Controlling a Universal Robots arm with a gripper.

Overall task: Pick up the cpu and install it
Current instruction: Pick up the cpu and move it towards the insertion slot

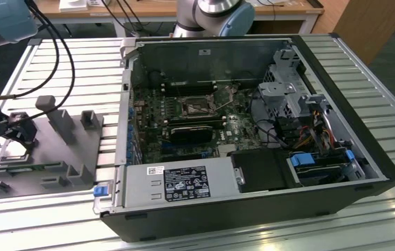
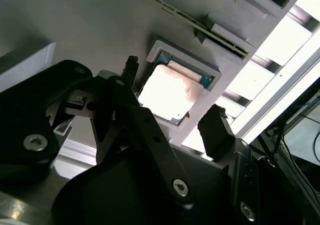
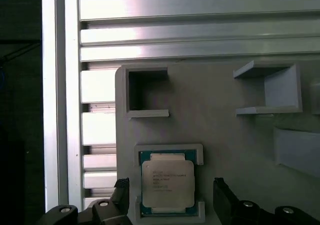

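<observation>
Hovering low over a grey fixture [image 1: 71, 151], the gripper [image 1: 17, 135] sits at the exterior view's left, at the end of an arm [image 1: 2, 21] with black cables [image 1: 61, 57] looping down from it. The fixture lies on a table [image 1: 51, 219] of silver slats and carries several upright posts.

In both wrist views the cpu [image 3: 167, 185] [image 2: 167, 92] lies flat in a shallow square pocket of the fixture [image 3: 225, 150] [image 2: 90, 25]. Its shiny silver top faces up and a thin green edge shows around it. The pocket is near the fixture's edge, close to the bare slats of the table [image 3: 150, 15].

The gripper [image 3: 171, 185] [image 2: 171, 90] is released. Its two black fingers [image 3: 223, 197] are spread wide, one on either side of the cpu. In the first wrist view a gap shows between each fingertip and the chip, so nothing is grasped.

Just beside the fixture, toward the exterior view's right, a black case [image 1: 253, 214] lies on its side with the panel off. Inside it a motherboard [image 1: 148, 141] faces up, with a square socket [image 1: 199, 107] near its middle, well apart from the cpu.
</observation>
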